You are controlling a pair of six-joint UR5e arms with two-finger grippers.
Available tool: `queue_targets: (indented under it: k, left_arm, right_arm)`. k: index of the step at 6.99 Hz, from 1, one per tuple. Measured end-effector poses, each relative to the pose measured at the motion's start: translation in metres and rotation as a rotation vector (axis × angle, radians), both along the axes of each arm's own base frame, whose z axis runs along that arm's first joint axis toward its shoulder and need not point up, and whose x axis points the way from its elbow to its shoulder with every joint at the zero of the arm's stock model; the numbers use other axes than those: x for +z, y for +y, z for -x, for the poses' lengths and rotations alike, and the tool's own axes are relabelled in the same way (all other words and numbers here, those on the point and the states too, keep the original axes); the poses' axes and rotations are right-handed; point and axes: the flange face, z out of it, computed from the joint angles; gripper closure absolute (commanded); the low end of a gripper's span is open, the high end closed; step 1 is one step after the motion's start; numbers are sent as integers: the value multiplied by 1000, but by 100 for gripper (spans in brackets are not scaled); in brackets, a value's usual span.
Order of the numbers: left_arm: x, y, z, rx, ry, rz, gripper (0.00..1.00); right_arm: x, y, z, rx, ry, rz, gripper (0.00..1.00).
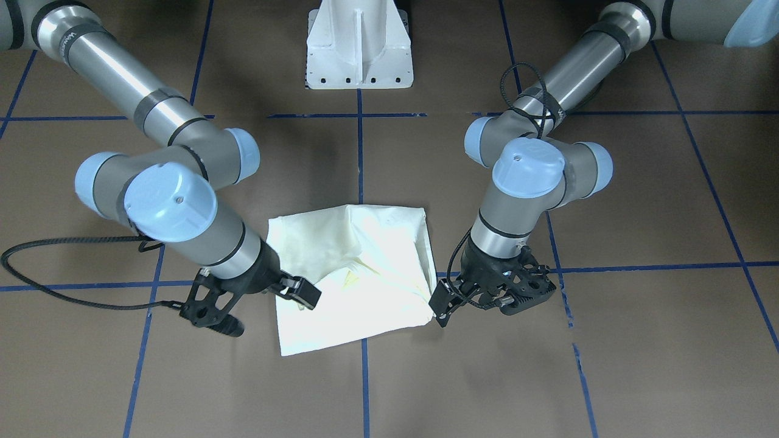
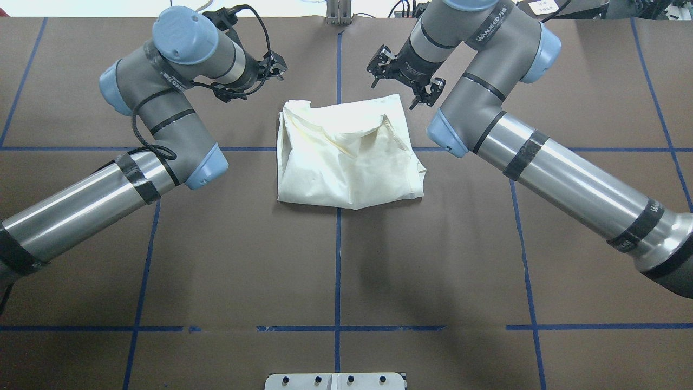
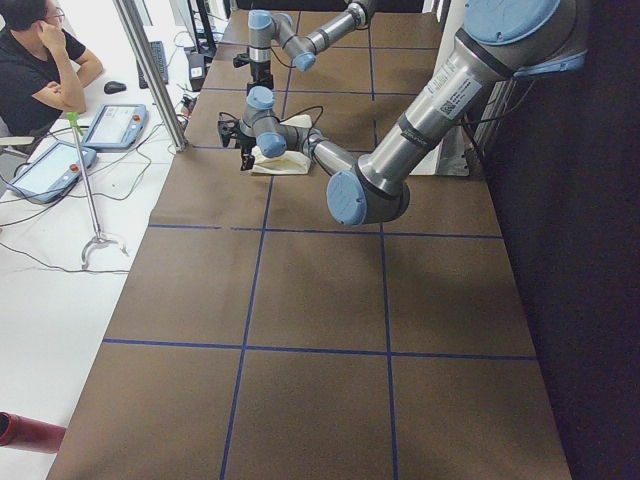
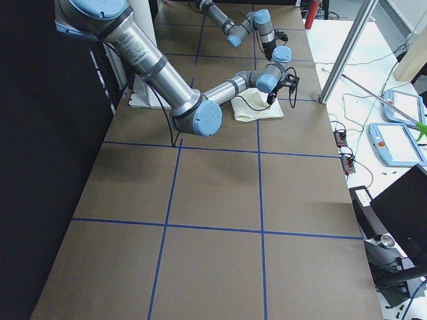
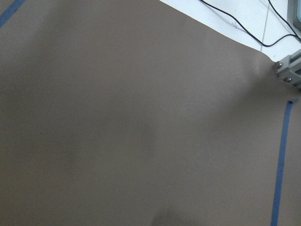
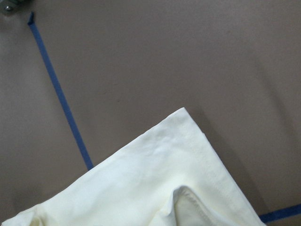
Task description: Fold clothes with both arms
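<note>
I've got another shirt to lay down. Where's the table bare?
Bare: the wide stretch between the shirt and the white pedestal base. Crowded: the shirt's corners away from that base, flanked by the left gripper and right gripper.

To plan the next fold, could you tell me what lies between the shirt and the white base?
Only bare table and blue tape lines separate shirt and base, in the overhead view.

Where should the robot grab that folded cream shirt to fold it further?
Probably take the shirt by its two corners farthest from the robot, pinched from above, one per hand. It lies as a flattish, roughly square bundle, and those corners sit flat beside the open left hand and right hand, edges exposed.
</note>
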Motion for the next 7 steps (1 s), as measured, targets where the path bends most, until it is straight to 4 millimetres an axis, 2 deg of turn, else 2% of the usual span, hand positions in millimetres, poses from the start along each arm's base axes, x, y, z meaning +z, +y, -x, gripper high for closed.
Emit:
queue_targets:
  k: [2, 3, 6, 7]
  left_arm:
    - [10, 20, 34, 84, 47, -49, 0]
    - [10, 37, 30, 121, 82, -92, 0]
    - [4, 105, -33, 245, 219, -204, 0]
    - [12, 118, -48, 265, 255, -225, 0]
  right_arm:
    - [-13, 25, 23, -21, 18, -21, 0]
    - [-14, 30, 26, -25, 22, -31, 0]
    - [-12, 24, 16, -29, 39, -58, 0]
    - [-10, 19, 10, -32, 51, -69, 0]
